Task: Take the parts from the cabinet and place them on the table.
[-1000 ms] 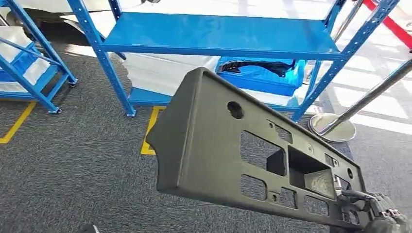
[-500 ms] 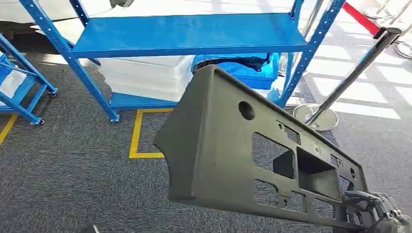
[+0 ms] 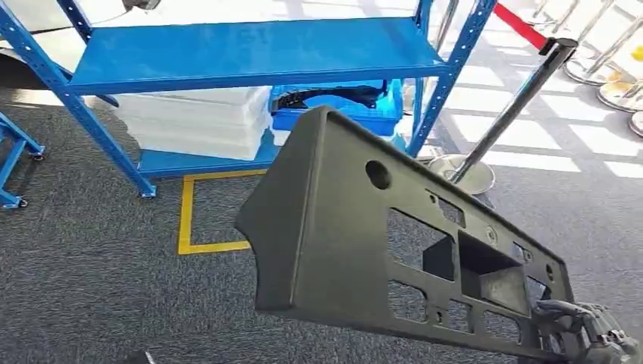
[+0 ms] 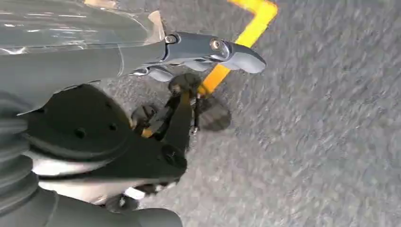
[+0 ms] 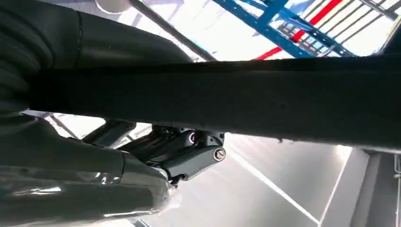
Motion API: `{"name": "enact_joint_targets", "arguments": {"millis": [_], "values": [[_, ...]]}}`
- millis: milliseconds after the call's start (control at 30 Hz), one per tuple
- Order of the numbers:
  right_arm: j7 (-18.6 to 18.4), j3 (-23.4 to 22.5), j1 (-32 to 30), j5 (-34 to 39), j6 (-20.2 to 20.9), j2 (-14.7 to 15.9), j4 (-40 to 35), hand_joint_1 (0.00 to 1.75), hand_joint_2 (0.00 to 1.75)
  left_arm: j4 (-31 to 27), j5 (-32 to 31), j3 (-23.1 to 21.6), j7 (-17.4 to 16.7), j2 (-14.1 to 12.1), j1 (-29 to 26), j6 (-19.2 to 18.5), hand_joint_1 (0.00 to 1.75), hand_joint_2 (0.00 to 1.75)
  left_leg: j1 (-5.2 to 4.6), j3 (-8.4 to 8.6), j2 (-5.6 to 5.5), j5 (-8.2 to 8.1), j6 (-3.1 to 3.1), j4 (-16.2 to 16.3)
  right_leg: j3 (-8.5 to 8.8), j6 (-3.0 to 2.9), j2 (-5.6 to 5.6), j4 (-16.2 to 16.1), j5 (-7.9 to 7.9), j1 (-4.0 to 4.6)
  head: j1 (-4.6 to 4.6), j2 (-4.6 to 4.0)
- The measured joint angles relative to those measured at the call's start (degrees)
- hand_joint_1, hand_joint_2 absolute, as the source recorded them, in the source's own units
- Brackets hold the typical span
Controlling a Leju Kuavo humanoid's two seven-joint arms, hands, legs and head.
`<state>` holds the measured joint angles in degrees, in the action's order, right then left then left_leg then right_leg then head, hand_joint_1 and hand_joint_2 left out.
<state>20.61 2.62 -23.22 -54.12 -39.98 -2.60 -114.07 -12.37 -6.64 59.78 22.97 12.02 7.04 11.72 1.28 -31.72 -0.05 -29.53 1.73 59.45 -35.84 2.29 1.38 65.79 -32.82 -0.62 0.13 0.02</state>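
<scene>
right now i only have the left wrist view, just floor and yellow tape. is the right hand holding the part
Observer: Yes. The right hand grips the panel by its lower right end.
Operator: where's the cabinet
Observer: The blue rack stands ahead, beyond the panel.
Operator: anything on it
Observer: On the low shelf, a blue bin with a dark part in it, beside a white stack.

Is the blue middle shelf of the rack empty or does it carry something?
Empty: the visible top of the blue shelf is bare; the white stack and blue bin sit below it.
</scene>
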Motion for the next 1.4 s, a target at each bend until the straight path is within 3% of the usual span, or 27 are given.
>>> {"name": "enact_joint_targets", "arguments": {"millis": [67, 100, 133, 200, 233, 267, 400, 433, 467, 567, 600, 667, 733, 767, 800, 900, 933, 967, 1000, 1067, 1100, 1133, 1167, 1233, 1267, 1300, 1400], "values": [[0.0, 0.0, -0.1, 0.1, 0.0, 0.0, 0.0, 1.75, 1.75, 0.0, 0.0, 0.0, 0.0, 0.0, 0.0, 0.0, 0.0, 1.75, -0.21, -0.04, 1.1, -0.1, 0.14, 0.0, -4.13, 0.33, -0.77, 8.8, -3.56, -0.19, -0.02, 0.0], [0.0, 0.0, -0.1, 0.2, 0.0, 0.0, 0.1, 1.75, 1.75, 0.0, 0.0, 0.0, 0.0, 0.0, 0.0, 0.0, 0.0, 1.75, -0.26, -0.03, 1.56, -0.11, 0.15, 0.0, -5.05, 0.38, -0.85, 10.7, -3.63, -0.2, -0.02, 0.0], [0.0, 0.0, -0.1, 0.2, 0.0, 0.0, 0.1, 1.75, 1.75, 0.0, 0.0, 0.0, 0.0, 0.0, 0.0, 0.0, 0.0, 1.75, -0.3, 0.02, 2.0, -0.19, 0.13, 0.0, -4.61, 0.36, -0.96, 9.6, -2.29, -0.2, -0.02, 0.0], [0.0, 0.0, -0.1, 0.2, 0.0, 0.0, 0.2, 1.75, 1.75, 0.0, 0.0, 0.0, 0.0, 0.0, 0.0, 0.0, 0.0, 1.75, -0.34, 0.33, 2.76, -0.37, 0.0, 0.0, -0.07, -0.03, -1.49, 0.5, 2.83, -0.14, -0.04, 0.0], [0.0, 0.0, -0.1, 0.2, 0.0, 0.0, 0.2, 1.75, 1.75, 0.0, 0.0, 0.0, 0.0, 0.0, 0.0, 0.0, 0.0, 1.75, -0.34, 0.53, 3.05, -0.49, -0.16, 0.0, 2.56, -0.4, -2.45, -4.7, 5.05, 0.01, -0.02, 0.0], [0.0, 0.0, 0.0, 0.2, 0.0, 0.0, 0.2, 1.75, 1.75, 0.0, 0.0, 0.0, 0.0, 0.0, 0.0, 0.0, 0.0, 1.75, -0.48, 0.59, 3.3, -0.59, -0.36, -0.1, 3.63, -0.87, -4.56, -6.6, 4.06, 0.51, -0.07, 0.0], [0.0, -0.1, -0.2, 0.2, 0.0, 0.0, 0.2, 1.75, 1.75, 0.0, 0.0, 0.0, 0.0, 0.0, 0.0, 0.0, 0.0, 1.75, -0.56, 1.1, 4.75, -0.55, -1.67, -0.7, 3.21, -2.02, -2.9, -7.4, 4.58, 1.06, -0.09, 0.0], [0.0, -0.1, -0.2, 0.2, 0.0, 0.0, 0.2, 1.75, 1.75, 0.0, 0.0, 0.0, 0.0, 0.0, 0.0, -0.1, 0.0, 1.75, -0.37, 1.12, 4.19, -1.25, -1.96, -0.5, 3.65, -2.66, -2.55, -8.0, 5.03, 0.39, -0.18, 0.0], [0.1, -0.2, -0.1, 0.2, 0.0, -0.1, 0.1, 1.75, 1.75, 0.0, 0.0, 0.0, 0.0, -0.1, 0.0, -0.2, 0.0, 1.75, -0.35, 0.53, 2.31, -2.5, -2.0, 1.1, 3.64, -2.99, -2.09, -8.2, 5.16, 0.52, -0.17, 0.0], [0.1, -0.1, -0.1, 0.2, 0.0, -0.3, 0.2, 1.75, 1.75, 0.0, 0.0, 0.0, 0.0, -0.1, -0.1, -0.1, 0.0, 1.75, -0.44, -5.71, 0.64, -8.48, -2.12, 14.3, 3.55, -3.45, -0.77, -8.1, 5.14, 0.73, -0.2, 0.0], [0.1, -0.2, -0.1, 0.2, 0.0, -0.3, 0.3, 1.75, 1.75, 0.0, 0.0, 0.0, 0.0, -0.1, -0.1, -0.1, 0.0, 1.75, -0.44, -7.06, 0.55, -8.69, -2.14, 16.8, 3.59, -3.46, -0.19, -8.1, 5.14, 0.77, -0.22, 0.0], [0.1, -0.2, -0.1, 0.2, 0.0, -0.3, 0.3, 1.75, 1.75, 0.0, 0.0, 0.0, 0.0, -0.1, -0.1, -0.1, 0.0, 1.75, -0.43, -6.09, 0.43, -5.35, -2.03, 13.7, 3.8, -3.44, 1.06, -8.1, 5.09, 0.79, -0.2, 0.0], [0.1, -0.1, -0.1, 0.2, 0.0, -0.3, 0.4, 1.75, 1.75, 0.0, 0.0, 0.0, 0.1, -0.2, -0.1, -0.2, 0.0, 1.75, -0.33, -1.98, -0.47, 0.38, -1.67, 3.8, 4.12, -3.23, 2.34, -8.0, 4.9, 0.77, -0.22, 0.0], [0.1, -0.1, -0.1, 0.2, 0.0, -0.3, 0.4, 1.75, 1.75, 0.0, 0.0, 0.0, 0.1, -0.2, -0.1, -0.2, 0.0, 1.75, -0.27, -0.71, -2.21, 0.92, -1.45, 1.1, 4.07, -3.0, 2.83, -7.8, 4.75, 0.8, -0.18, 0.0], [0.1, -0.1, 0.0, 0.2, 0.0, -0.3, 0.4, 1.75, 1.75, 0.0, 0.0, 0.0, 0.2, -0.2, -0.1, -0.2, 0.0, 1.75, -0.07, -0.15, -2.41, 0.43, -1.51, -0.5, 3.7, -2.76, 3.39, -7.3, 4.6, 1.05, -0.11, 0.0], [0.1, -0.1, -0.3, 0.2, 0.0, -0.3, 0.4, 1.75, 1.75, 0.0, 0.0, 0.0, 0.3, -0.2, 0.0, -0.2, 0.0, 1.75, -0.64, -0.3, -1.73, 0.45, -1.04, -0.2, 3.28, -1.91, 4.18, -7.5, 4.86, 0.59, -0.11, 0.0], [0.1, -0.2, -0.3, 0.2, 0.0, -0.3, 0.4, 1.75, 1.75, 0.0, 0.0, 0.0, 0.3, 0.0, 0.1, -0.2, 0.0, 1.75, -0.15, -0.14, -1.11, 0.71, -0.59, -0.7, 3.28, -1.62, 4.04, -7.3, 4.41, 0.52, -0.2, 0.02], [0.1, -0.2, -0.3, 0.1, 0.0, -0.3, 0.4, 1.75, 1.75, 0.0, 0.0, 0.0, 0.4, 0.0, 0.1, -0.2, 0.0, 1.75, -0.17, -0.01, -0.76, 0.69, -0.35, -0.7, 2.82, -1.26, 1.71, -5.8, 3.31, 0.72, 0.0, 0.0], [0.1, -0.1, -0.1, 0.1, 0.0, -0.3, 0.4, 1.75, 1.75, 0.0, 0.0, 0.0, 0.3, 0.0, 0.1, -0.3, 0.0, 1.75, -0.18, -0.01, -0.29, 0.63, -0.05, -0.7, 1.26, -0.93, 0.37, -2.7, 1.36, 0.58, 0.04, 0.0], [0.2, -0.1, -0.1, 0.1, 0.0, -0.3, 0.5, 1.75, 1.75, 0.0, 0.0, 0.0, 0.4, 0.0, 0.0, -0.3, 0.0, 1.75, -0.31, -0.03, 0.79, 0.52, 0.11, -0.7, -3.15, -0.36, -0.57, 6.4, -2.75, 0.1, 0.07, 0.0], [0.2, -0.1, -0.1, 0.1, 0.0, -0.3, 0.5, 1.75, 1.75, 0.0, 0.0, 0.0, 0.3, 0.0, 0.0, -0.3, 0.0, 1.75, -0.32, -0.02, 1.32, 0.46, 0.08, -0.7, -4.94, -0.13, -0.7, 10.0, -3.65, -0.07, 0.07, 0.0], [0.2, -0.1, -0.2, 0.2, 0.0, -0.3, 0.6, 1.75, 1.75, 0.0, 0.0, 0.0, 0.3, 0.0, 0.0, -0.3, 0.0, 1.75, -0.3, 0.04, 1.8, 0.37, 0.03, -0.7, -5.37, 0.04, -0.76, 10.5, -2.89, -0.24, 0.07, 0.0], [0.2, -0.1, -0.2, 0.2, 0.0, -0.3, 0.6, 1.75, 1.75, 0.0, 0.0, 0.0, 0.3, 0.0, 0.0, -0.3, 0.0, 1.75, -0.28, 0.16, 2.22, 0.26, -0.09, -0.7, -4.27, 0.2, -0.91, 8.1, -0.98, -0.37, 0.07, 0.0], [0.2, -0.1, -0.2, 0.2, 0.0, -0.3, 0.6, 1.75, 1.75, 0.0, 0.0, 0.0, 0.3, 0.0, 0.0, -0.3, 0.0, 1.75, -0.14, 0.71, 2.96, -0.09, -0.47, -0.7, 0.67, 0.18, -2.09, -1.8, 4.12, -0.45, 0.07, 0.0], [0.2, -0.1, -0.1, 0.2, 0.0, -0.3, 0.6, 1.75, 1.75, 0.0, 0.0, 0.0, 0.3, 0.0, 0.0, -0.3, 0.0, 1.75, -0.2, 0.98, 3.26, -0.32, -0.83, -0.7, 2.86, 0.08, -4.1, -6.5, 5.23, -0.37, 0.07, 0.0], [0.2, -0.1, 0.0, 0.2, 0.0, -0.3, 0.6, 1.75, 1.75, 0.0, 0.0, 0.0, 0.4, 0.0, 0.0, -0.3, 0.0, 1.75, -0.64, 0.94, 3.48, -0.52, -1.17, -0.6, 3.11, -0.31, -5.05, -7.1, 4.68, 0.41, 0.09, 0.0], [0.0, -0.2, -0.1, 0.2, 0.0, -0.3, 0.6, 1.75, 1.75, 0.0, 0.0, 0.0, 0.3, 0.0, 0.0, -0.3, 0.0, 1.75, -0.38, 1.2, 4.64, -0.48, -2.06, -1.0, 2.49, -1.57, -3.39, -6.8, 4.59, 0.71, -0.04, 0.0]]}}
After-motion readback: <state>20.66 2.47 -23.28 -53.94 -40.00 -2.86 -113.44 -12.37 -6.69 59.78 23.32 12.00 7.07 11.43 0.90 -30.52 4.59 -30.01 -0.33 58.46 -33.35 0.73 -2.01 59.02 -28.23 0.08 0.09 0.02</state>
